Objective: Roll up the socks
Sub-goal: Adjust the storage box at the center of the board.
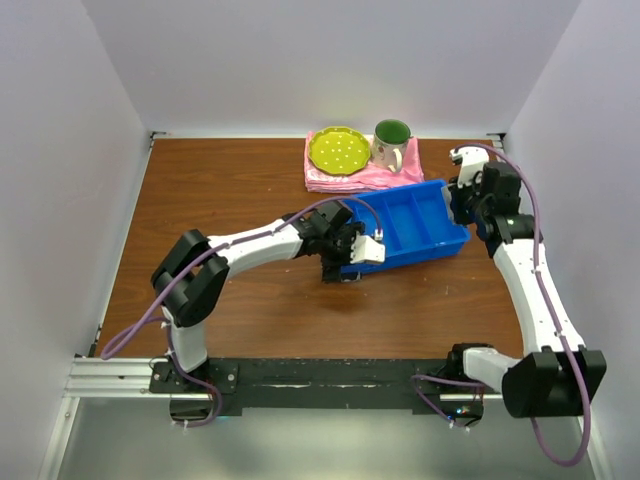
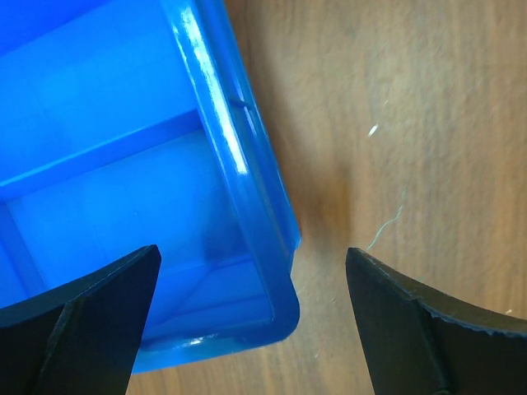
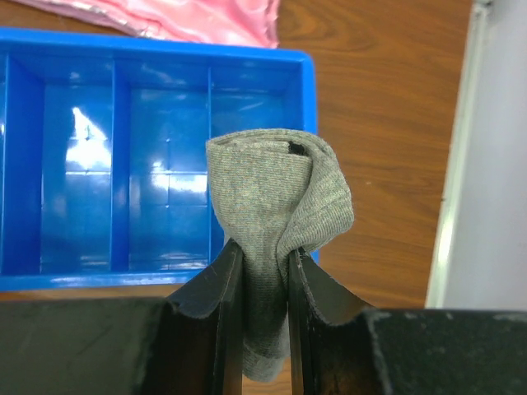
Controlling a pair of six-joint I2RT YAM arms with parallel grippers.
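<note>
My right gripper (image 3: 263, 251) is shut on a rolled grey knitted sock (image 3: 276, 193). It holds the sock bunched upright above the right end of a blue divided bin (image 3: 305, 90). No stripes show on the sock. In the top view the right gripper (image 1: 462, 200) is at the bin's right end (image 1: 420, 255), and the sock shows as a grey patch at its left side. My left gripper (image 1: 352, 258) is open and empty at the bin's near left corner. In the left wrist view its jaws (image 2: 252, 251) straddle that corner of the bin (image 2: 239, 156), one finger over the bin and one over the table.
A pink cloth (image 1: 395, 175) lies behind the bin and carries a green dotted plate (image 1: 338, 150) and a mug (image 1: 390, 143). The cloth's edge also shows in the right wrist view (image 3: 206, 16). White walls enclose the brown table (image 1: 220, 200).
</note>
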